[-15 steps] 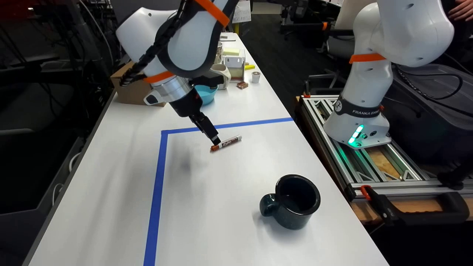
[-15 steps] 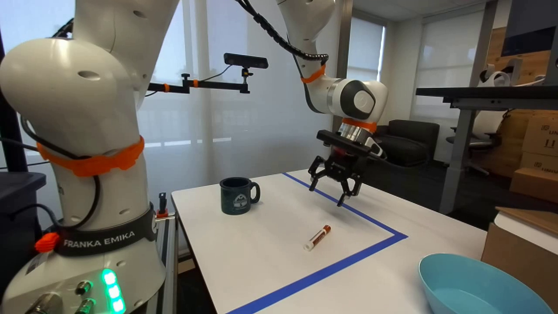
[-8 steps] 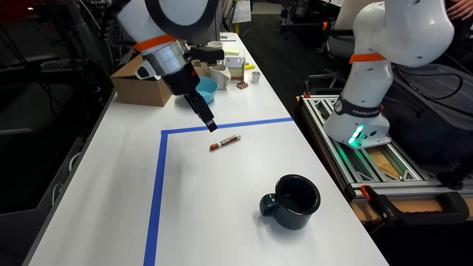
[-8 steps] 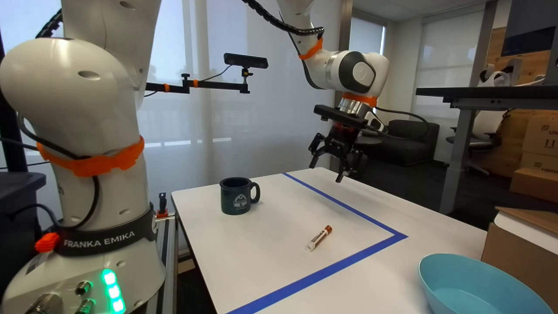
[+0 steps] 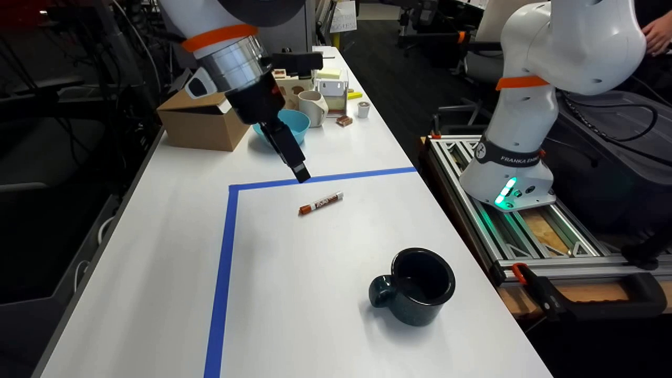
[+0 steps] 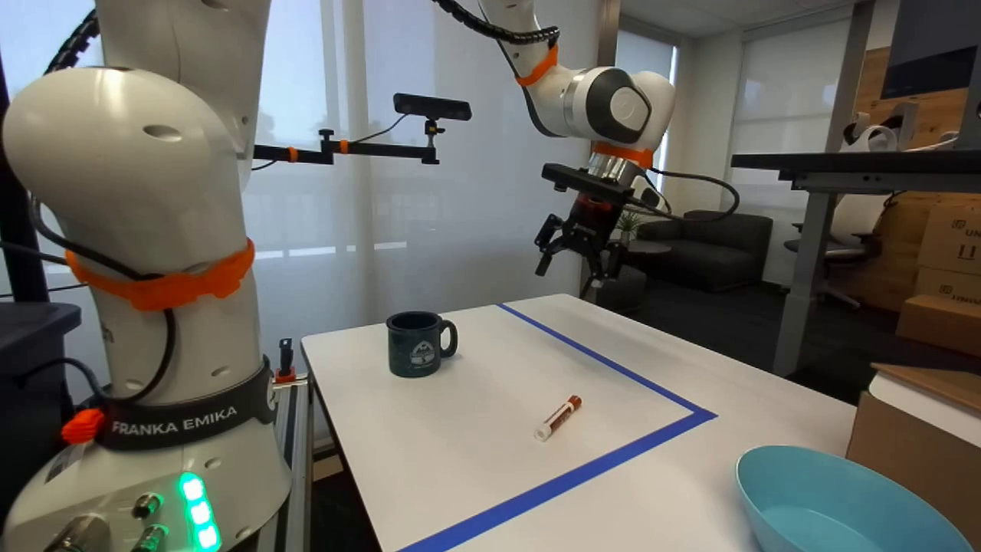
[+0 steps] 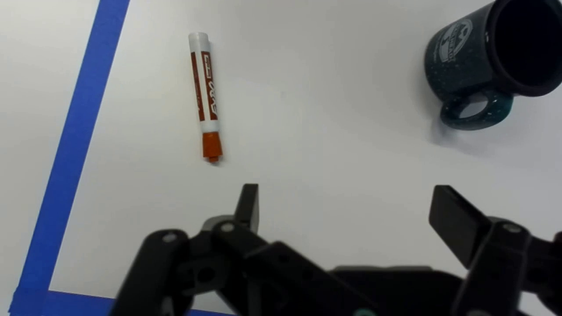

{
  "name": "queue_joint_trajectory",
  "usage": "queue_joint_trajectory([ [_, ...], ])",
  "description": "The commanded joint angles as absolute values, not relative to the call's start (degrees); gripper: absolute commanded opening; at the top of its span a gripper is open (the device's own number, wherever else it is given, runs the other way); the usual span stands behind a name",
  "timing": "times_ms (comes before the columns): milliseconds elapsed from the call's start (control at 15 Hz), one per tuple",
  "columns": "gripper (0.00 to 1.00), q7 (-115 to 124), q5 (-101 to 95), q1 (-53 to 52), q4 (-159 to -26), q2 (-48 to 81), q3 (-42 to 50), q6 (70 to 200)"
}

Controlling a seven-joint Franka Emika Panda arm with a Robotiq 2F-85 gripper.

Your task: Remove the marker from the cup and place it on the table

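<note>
The marker, white and brown-red with an orange-brown cap, lies flat on the white table, inside the blue tape outline. It also shows in an exterior view and at the upper left of the wrist view. The dark green-black cup stands upright, apart from the marker; it also shows in an exterior view and at the upper right of the wrist view. My gripper is open and empty, raised above the table in both exterior views, touching neither thing.
A light-blue bowl and a cardboard box stand beyond the tape. Behind the bowl are a cream pitcher, a clear holder and a small white cup. Another arm's base stands beside the table.
My gripper has risen from low over the table near the marker to higher above it, staying open. The marker and the cup have stayed in place.
</note>
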State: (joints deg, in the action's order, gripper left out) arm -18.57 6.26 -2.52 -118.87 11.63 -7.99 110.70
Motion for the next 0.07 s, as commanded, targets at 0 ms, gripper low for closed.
queue_joint_trajectory([
  [0,1.0,-18.6,6.35,-2.99,-118.78,11.65,-7.52,110.54],
])
